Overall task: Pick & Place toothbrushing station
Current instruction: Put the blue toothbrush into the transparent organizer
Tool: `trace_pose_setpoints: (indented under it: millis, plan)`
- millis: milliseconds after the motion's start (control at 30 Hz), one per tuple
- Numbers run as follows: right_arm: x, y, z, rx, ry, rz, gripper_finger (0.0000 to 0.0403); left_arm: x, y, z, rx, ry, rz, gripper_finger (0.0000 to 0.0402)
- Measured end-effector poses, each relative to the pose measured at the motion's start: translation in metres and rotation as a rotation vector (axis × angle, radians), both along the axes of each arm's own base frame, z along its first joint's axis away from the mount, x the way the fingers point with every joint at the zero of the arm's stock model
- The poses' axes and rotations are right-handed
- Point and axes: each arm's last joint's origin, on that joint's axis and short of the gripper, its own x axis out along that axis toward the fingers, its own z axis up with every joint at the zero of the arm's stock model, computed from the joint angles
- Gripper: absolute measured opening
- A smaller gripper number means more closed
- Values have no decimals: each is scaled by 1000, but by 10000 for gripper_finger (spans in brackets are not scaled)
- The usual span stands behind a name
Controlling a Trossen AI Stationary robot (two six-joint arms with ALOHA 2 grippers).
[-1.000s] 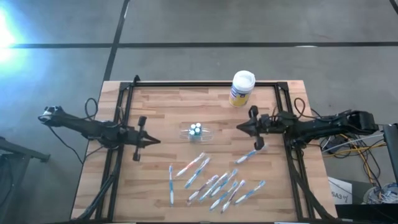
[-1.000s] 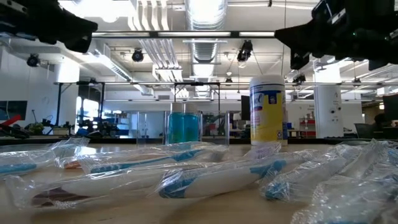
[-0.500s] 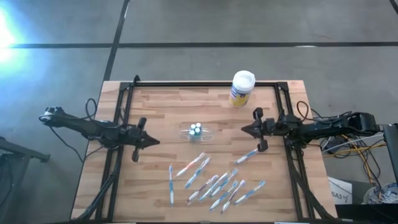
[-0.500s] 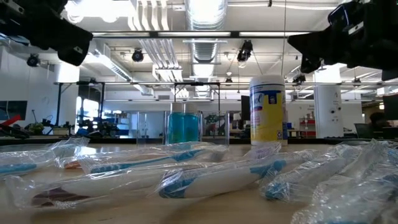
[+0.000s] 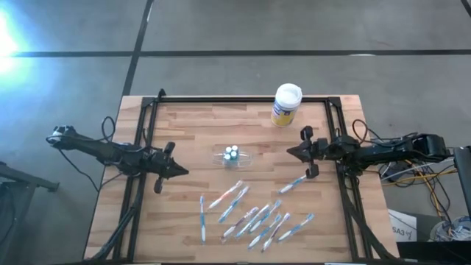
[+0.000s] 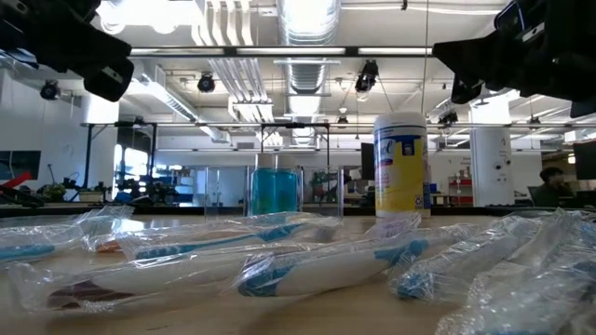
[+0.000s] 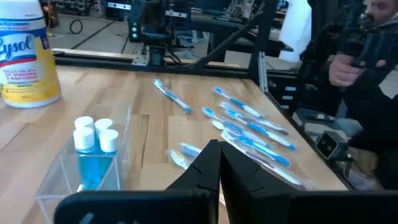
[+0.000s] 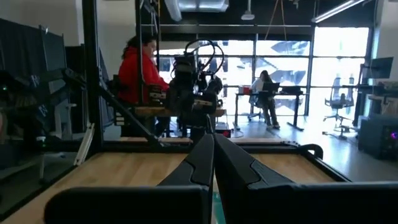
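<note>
Across the wooden table point(image 5: 184, 118), the two arms reached in from opposite edges. The left gripper point(image 5: 182, 171) hung at the left side, fingers pressed together and holding nothing; the right gripper point(image 5: 290, 152) hung at the right side, likewise closed and empty. A white-lidded canister point(image 5: 286, 104) stood at the far edge. Near the table's middle, between the grippers, sat the clear holder point(image 5: 235, 157) with white-capped tubes point(image 7: 94, 134) upright inside. Nearer the front edge, wrapped toothbrushes point(image 5: 254, 218) lay scattered, one point(image 5: 293, 184) apart, close below the right gripper.
</note>
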Motion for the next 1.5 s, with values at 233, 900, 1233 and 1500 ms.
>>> trace_pose_setpoints:
  millis: [233,900,1233,1500]
  plan:
    - [-9,-5,4,51,5,-27,8,2,0,-1,-5,14,19,6]
    - [-43,1,-3,-7,114,-43,8,6,2,11,-167,-248,213,4]
    - [-47,2,-4,-41,122,-49,8,49,-37,88,-12,131,341,2]
    - [-47,2,-6,-12,137,-44,8,93,-107,79,-208,618,535,20]
